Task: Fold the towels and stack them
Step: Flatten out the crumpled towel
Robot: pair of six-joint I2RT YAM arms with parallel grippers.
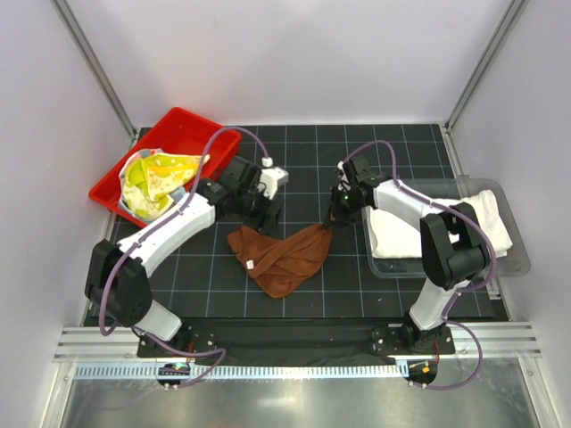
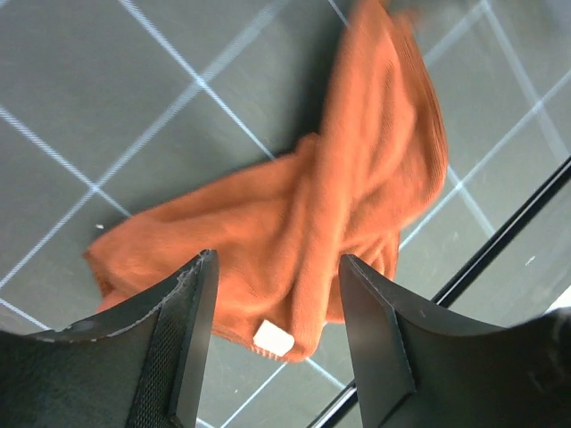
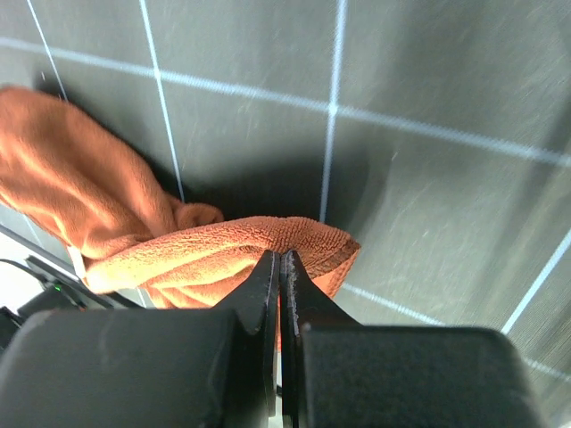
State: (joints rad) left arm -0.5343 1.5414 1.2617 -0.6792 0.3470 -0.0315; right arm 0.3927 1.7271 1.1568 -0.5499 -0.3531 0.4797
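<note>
A brown towel (image 1: 282,257) lies crumpled on the black grid mat at the middle of the table, its right corner lifted. My right gripper (image 1: 334,219) is shut on that corner; in the right wrist view the towel's edge (image 3: 294,234) is pinched between the closed fingers. My left gripper (image 1: 270,210) is open and empty, hovering above the towel's upper left part; the left wrist view shows the towel (image 2: 339,223) and its white tag (image 2: 273,338) below the spread fingers. A white towel (image 1: 486,218) lies folded in the clear bin. A yellow-green towel (image 1: 153,176) lies in the red tray.
The red tray (image 1: 183,125) stands at the back left. The clear plastic bin (image 1: 517,245) stands at the right, beside my right arm. The black mat's front edge (image 1: 294,308) runs before the arm bases.
</note>
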